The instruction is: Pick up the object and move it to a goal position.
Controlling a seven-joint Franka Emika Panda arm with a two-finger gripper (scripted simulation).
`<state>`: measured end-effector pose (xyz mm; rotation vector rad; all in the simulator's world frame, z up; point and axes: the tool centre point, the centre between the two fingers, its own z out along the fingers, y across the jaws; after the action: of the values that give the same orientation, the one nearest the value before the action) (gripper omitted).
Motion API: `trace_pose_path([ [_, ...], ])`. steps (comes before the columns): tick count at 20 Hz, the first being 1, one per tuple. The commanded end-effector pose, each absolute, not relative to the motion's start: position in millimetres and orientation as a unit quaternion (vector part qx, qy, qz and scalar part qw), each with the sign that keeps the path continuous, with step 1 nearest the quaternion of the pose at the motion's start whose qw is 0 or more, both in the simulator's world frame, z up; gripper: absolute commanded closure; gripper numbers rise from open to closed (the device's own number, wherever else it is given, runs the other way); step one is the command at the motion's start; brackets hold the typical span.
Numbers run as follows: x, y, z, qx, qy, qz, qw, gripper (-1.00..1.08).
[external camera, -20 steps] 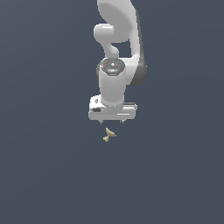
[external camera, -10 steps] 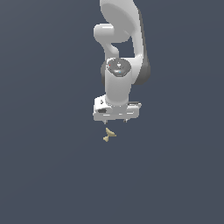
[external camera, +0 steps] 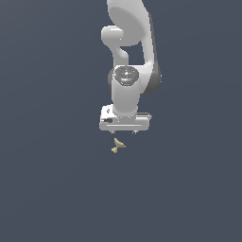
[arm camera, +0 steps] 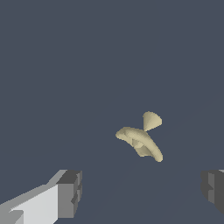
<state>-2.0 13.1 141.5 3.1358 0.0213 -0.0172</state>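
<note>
The object [external camera: 117, 145] is a tiny pale yellow-tan bent piece lying on the dark grey floor, just in front of and below the white gripper [external camera: 125, 133] in the exterior view. In the wrist view the object [arm camera: 140, 138] lies ahead of the two grey fingertips [arm camera: 70, 193], between their lines but beyond them, untouched. The gripper [arm camera: 142, 192] is open wide and empty, hovering above the floor.
The white arm [external camera: 130, 56] rises behind the gripper. The dark grey floor [external camera: 52, 179] spreads all around with nothing else on it. No goal marker shows.
The gripper has shifted slightly toward the exterior view's right and turned a little. The object has not moved.
</note>
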Motion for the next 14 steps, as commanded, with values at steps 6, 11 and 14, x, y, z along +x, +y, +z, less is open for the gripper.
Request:
trace_pose_path([
  [6,2,6,127,0.997,-0.075,-0.005,0.0,-0.92],
  [11,5,-2,113,0.988,-0.153,-0.004,-0.001,-0.92],
  [14,7,-7,105,0.98,-0.199,-0.003,-0.001,-0.92],
])
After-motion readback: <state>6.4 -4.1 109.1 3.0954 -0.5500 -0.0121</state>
